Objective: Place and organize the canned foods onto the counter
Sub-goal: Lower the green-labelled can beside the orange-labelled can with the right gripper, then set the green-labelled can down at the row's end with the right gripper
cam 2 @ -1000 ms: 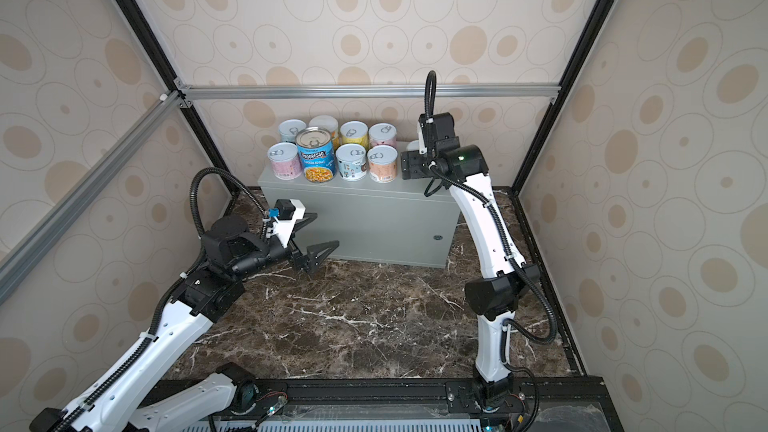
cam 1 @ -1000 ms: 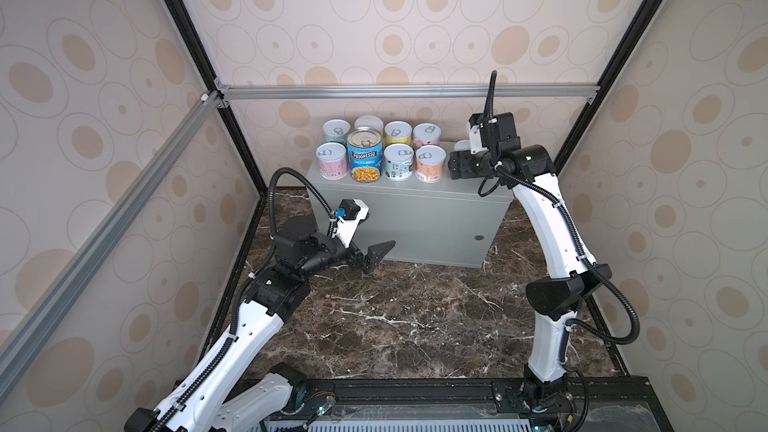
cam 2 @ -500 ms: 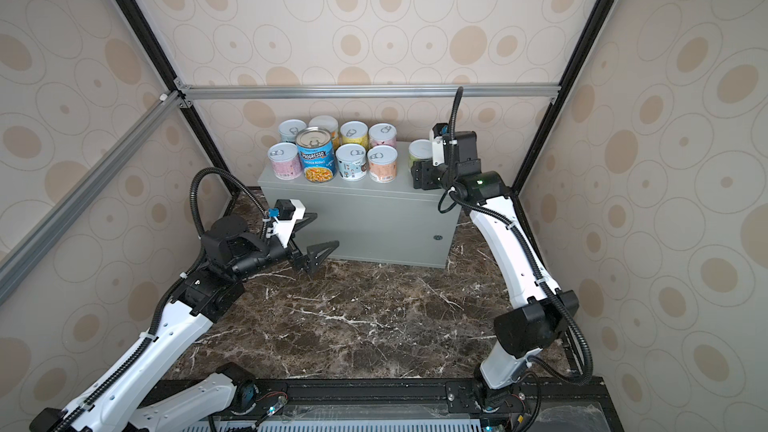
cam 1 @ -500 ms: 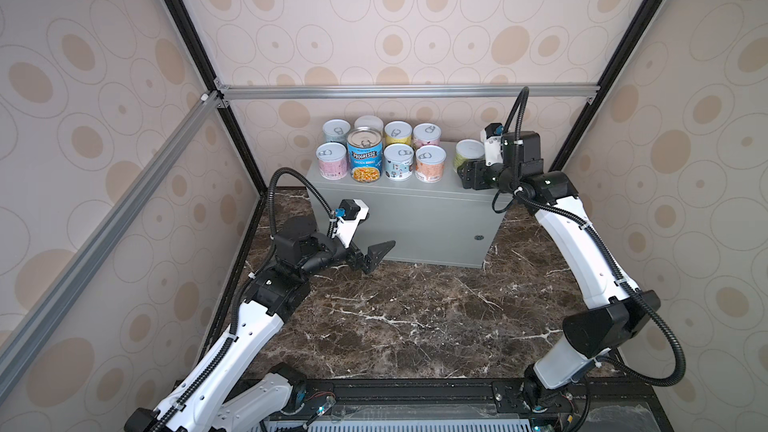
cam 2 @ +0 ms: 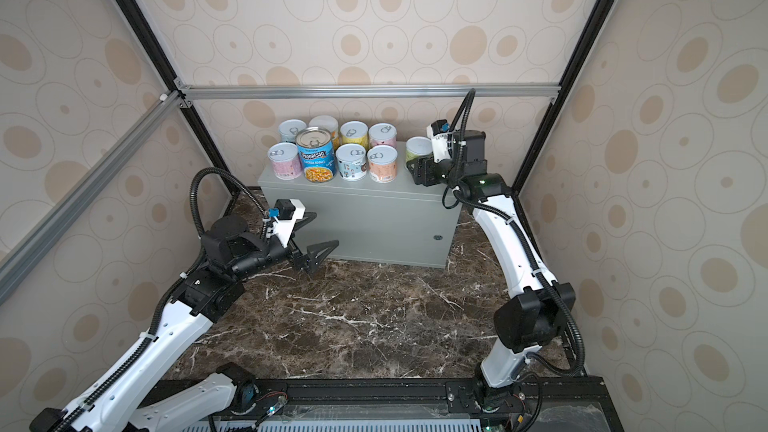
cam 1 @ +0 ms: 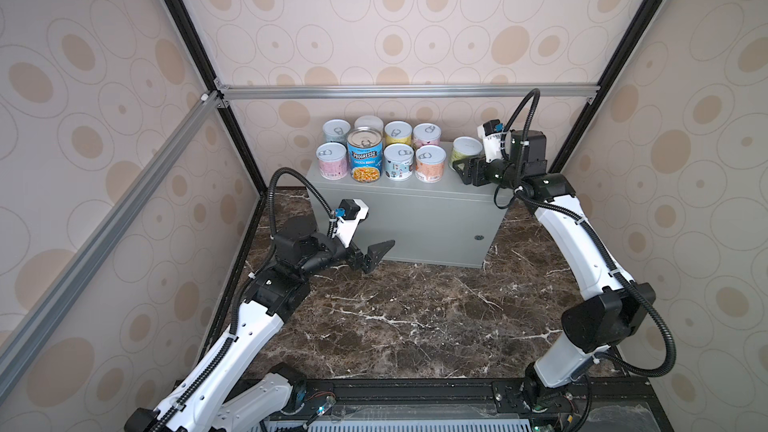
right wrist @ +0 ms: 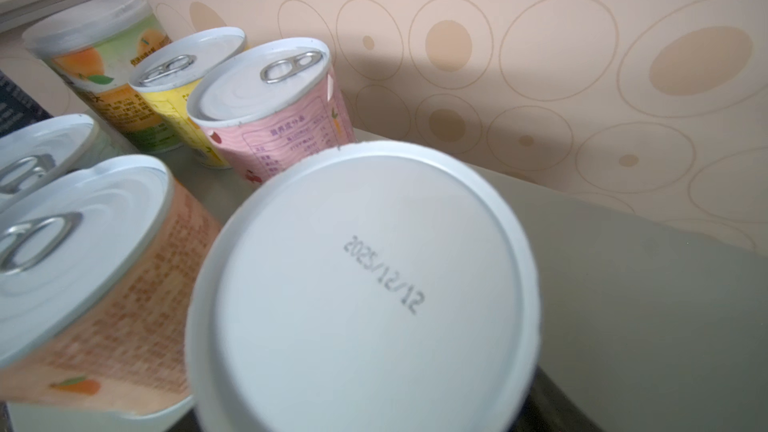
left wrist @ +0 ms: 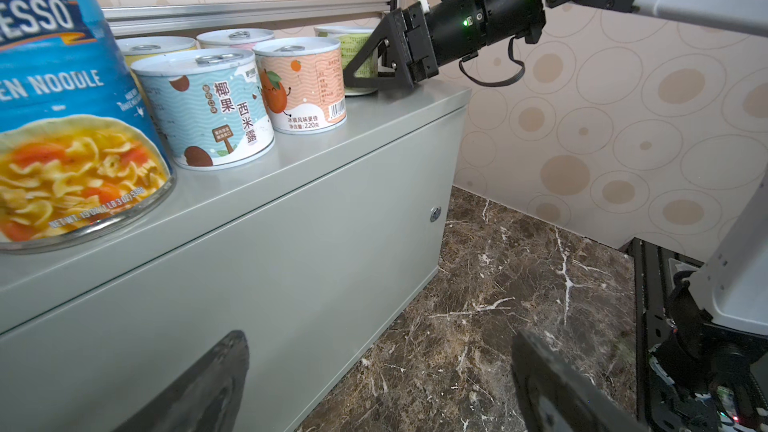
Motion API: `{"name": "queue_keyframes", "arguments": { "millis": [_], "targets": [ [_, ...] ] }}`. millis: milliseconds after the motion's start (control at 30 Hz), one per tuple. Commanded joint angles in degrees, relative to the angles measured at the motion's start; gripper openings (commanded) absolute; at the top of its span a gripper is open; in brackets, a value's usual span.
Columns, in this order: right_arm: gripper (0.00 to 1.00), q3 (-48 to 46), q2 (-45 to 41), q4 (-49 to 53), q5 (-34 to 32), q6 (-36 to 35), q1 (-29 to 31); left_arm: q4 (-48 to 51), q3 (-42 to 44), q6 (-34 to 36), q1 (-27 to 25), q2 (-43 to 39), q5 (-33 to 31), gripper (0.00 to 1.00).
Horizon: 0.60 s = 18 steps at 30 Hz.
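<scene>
At right end of the counter (cam 1: pixel 415 218), upper middle of both top views, green can (cam 1: pixel 464 148) stands upright, apart from eight grouped cans (cam 1: pixel 399 162); right gripper (cam 1: pixel 464 166) meets it level from the right, jaws' hold not readable; left gripper (cam 2: pixel 326 228) wide open, lower, well away.

The grey bench (left wrist: pixel 332 184) is looking like smooth, matt painted metal. The short cans (left wrist: pixel 208 110) are showing dull metal lids (right wrist: pixel 257 89) and paper labels; the Progresso can (cam 1: pixel 365 155) is shining glossy. The marble surface (cam 1: pixel 415 317) is gleaming.
</scene>
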<state>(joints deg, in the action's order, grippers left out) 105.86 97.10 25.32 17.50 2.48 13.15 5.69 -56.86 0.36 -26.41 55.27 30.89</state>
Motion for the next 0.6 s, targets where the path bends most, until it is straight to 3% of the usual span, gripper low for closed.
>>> {"name": "queue_keyframes", "arguments": {
  "millis": [0, 267, 567],
  "targets": [
    [0.68, 1.7, 2.5, 1.6, 2.9, -0.3, -0.1, 0.5, -1.3, 1.8, -0.1, -1.0, -0.4, 0.98],
    [0.68, 3.7, 4.4, 1.8, 4.0, -0.3, -0.1, 0.5, -1.2, 1.9, -0.1, -0.8, -0.6, 0.98],
    [0.77, 1.6, 3.2, 2.0, 3.7, -1.2, -0.1, 0.3, -1.3, 1.9, -0.1, -0.7, -0.6, 0.98]
  ]
}}
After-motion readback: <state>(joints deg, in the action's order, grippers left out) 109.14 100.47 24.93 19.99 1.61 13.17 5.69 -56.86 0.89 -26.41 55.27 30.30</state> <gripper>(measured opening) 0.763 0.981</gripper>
